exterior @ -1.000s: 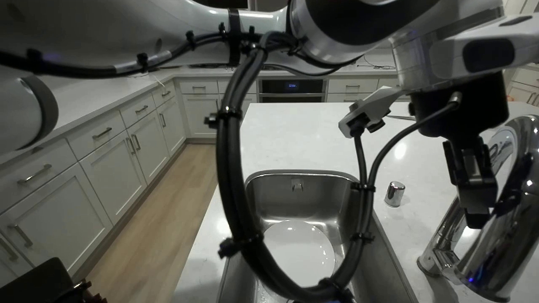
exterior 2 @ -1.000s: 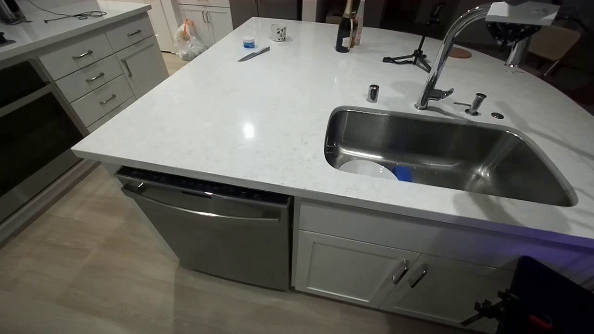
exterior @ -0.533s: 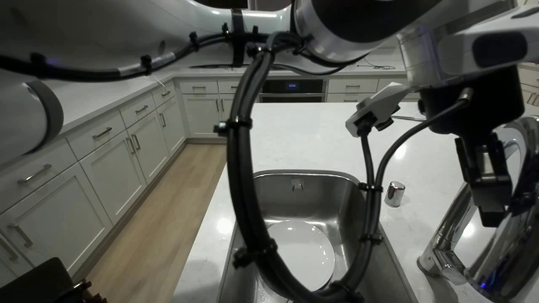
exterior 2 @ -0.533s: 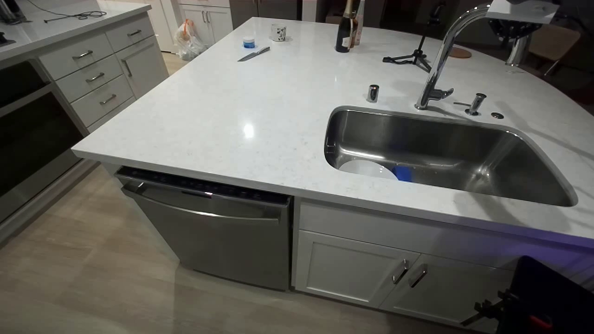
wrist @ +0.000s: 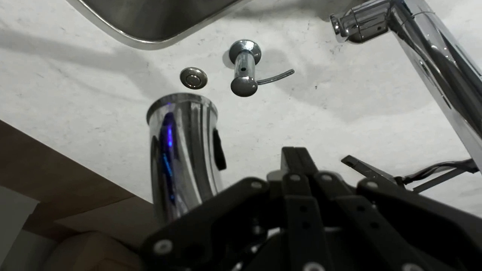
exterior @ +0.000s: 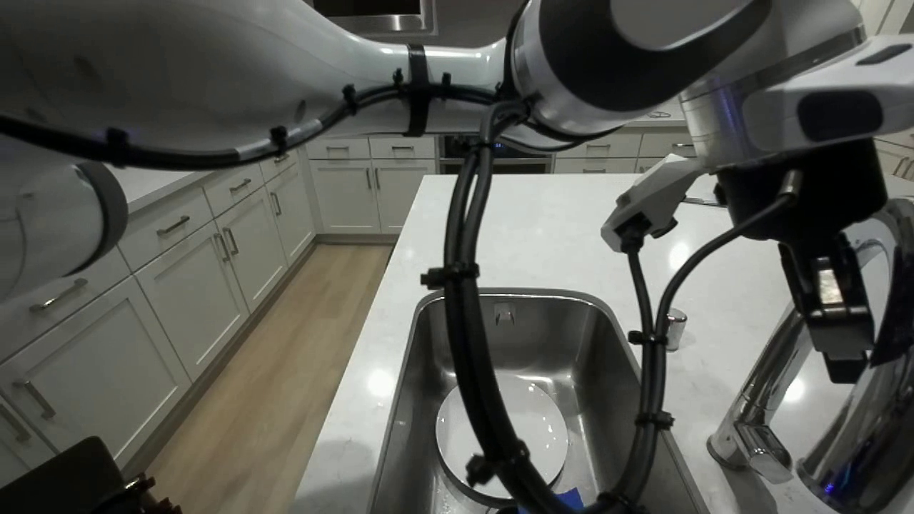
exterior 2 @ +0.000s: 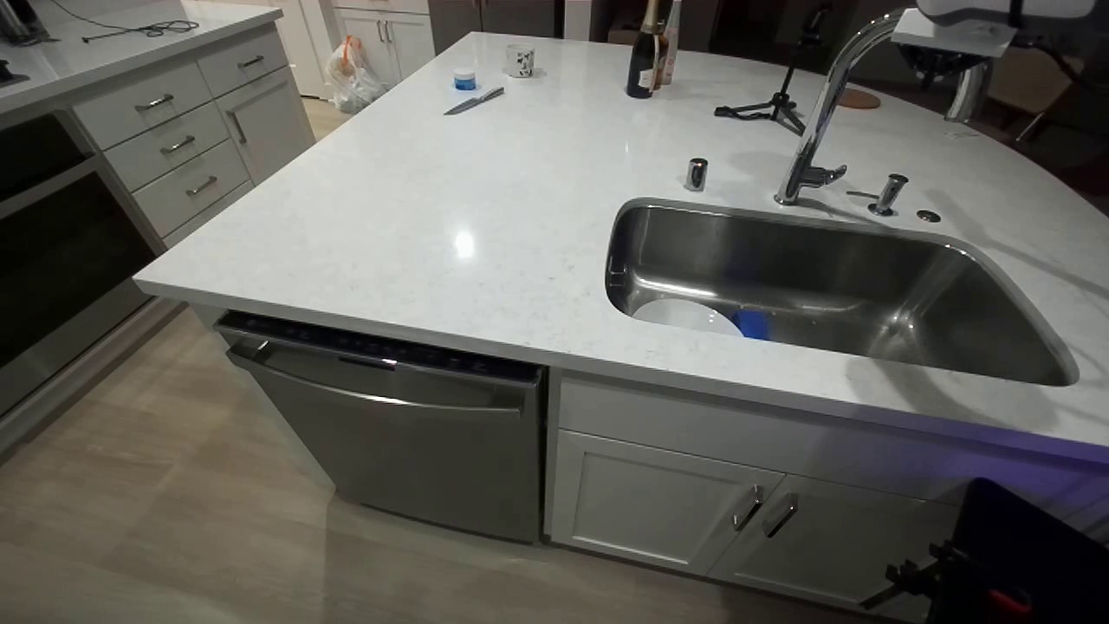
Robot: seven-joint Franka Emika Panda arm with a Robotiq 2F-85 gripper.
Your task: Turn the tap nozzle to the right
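The tap nozzle is a tall chrome gooseneck in both exterior views [exterior: 864, 435] [exterior 2: 827, 100]. In the wrist view its down-curved outlet end [wrist: 182, 150] is at left and its upright tube at upper right. My gripper [exterior: 846, 350] points down in front of the spout in an exterior view. In the wrist view the fingertips [wrist: 299, 160] are pressed together with nothing between them, beside the outlet on its upright side. A finger link overlaps the spout in the picture; I cannot tell whether they touch. The fingers cannot be made out in an exterior view with the whole sink.
The steel sink [exterior 2: 780, 247] holds a white plate [exterior 2: 684, 314] and a blue sponge [exterior 2: 752, 324]. A soap dispenser [wrist: 244, 67] and round chrome button [wrist: 193, 78] are near the outlet. A chrome cap [exterior 2: 697, 174], black tripod [exterior 2: 775, 111] and bottle [exterior 2: 643, 65] stand on the counter.
In an exterior view my gripper has moved right, and the spout's lower end has swung right, away from its base. The arm links have also shifted right and down.
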